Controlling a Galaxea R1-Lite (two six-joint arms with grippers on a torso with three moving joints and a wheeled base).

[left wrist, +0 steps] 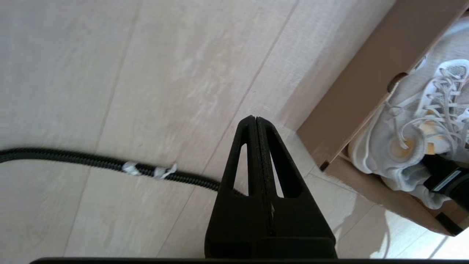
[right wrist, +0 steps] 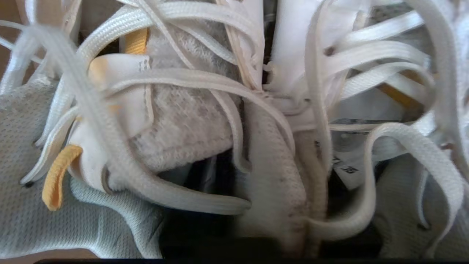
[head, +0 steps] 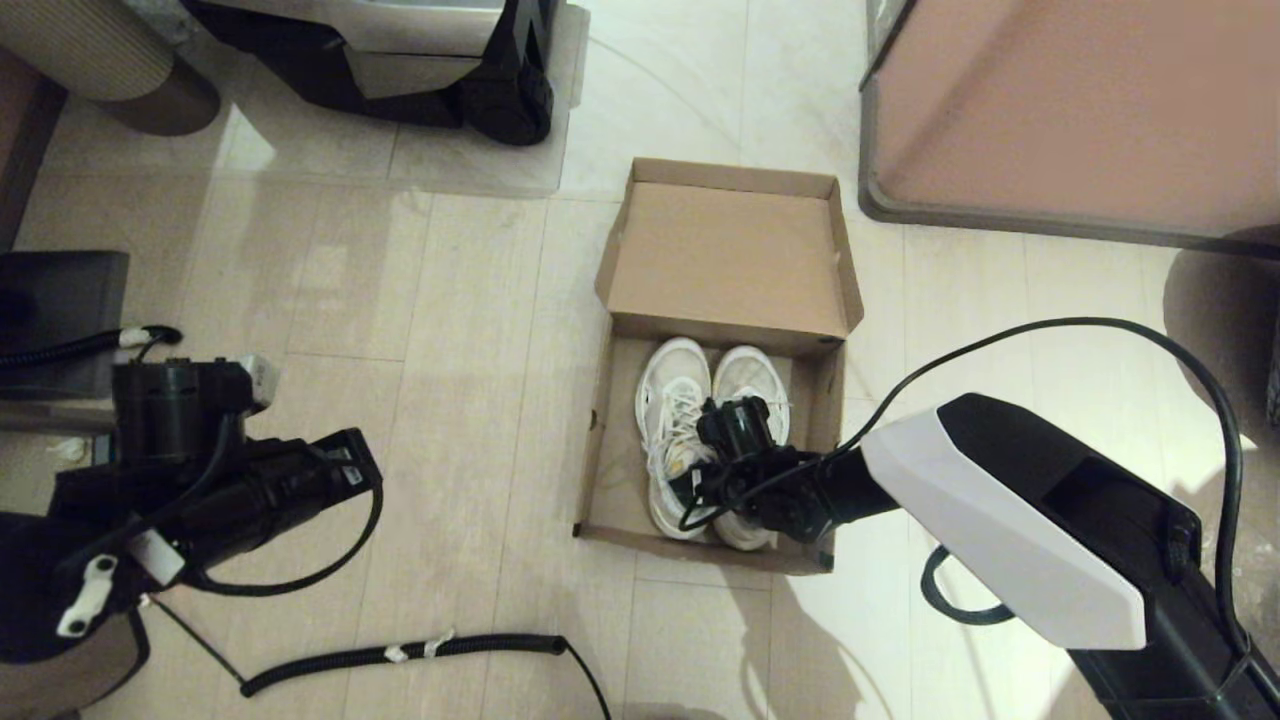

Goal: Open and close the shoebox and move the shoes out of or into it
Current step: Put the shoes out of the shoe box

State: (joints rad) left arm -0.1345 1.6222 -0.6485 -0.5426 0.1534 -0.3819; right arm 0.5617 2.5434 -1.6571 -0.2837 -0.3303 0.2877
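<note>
The brown cardboard shoebox (head: 600, 440) stands open on the floor, its flap lid (head: 730, 255) folded back on the far side. Both white sneakers (head: 675, 400) lie side by side inside, toes toward the lid. My right gripper (head: 715, 480) reaches down into the box at the shoes' heel openings. In the right wrist view the gripper (right wrist: 271, 183) is shut on the two inner collars of the shoes (right wrist: 183, 124), one dark finger (right wrist: 199, 172) inside each opening. My left gripper (left wrist: 256, 119) is shut and empty above bare floor, left of the shoebox (left wrist: 366, 73).
A pinkish-brown cabinet with a grey rim (head: 1070, 110) stands at the far right of the box. A black machine base (head: 420, 60) is at the far left. A coiled black cable (head: 400, 655) lies on the floor near me.
</note>
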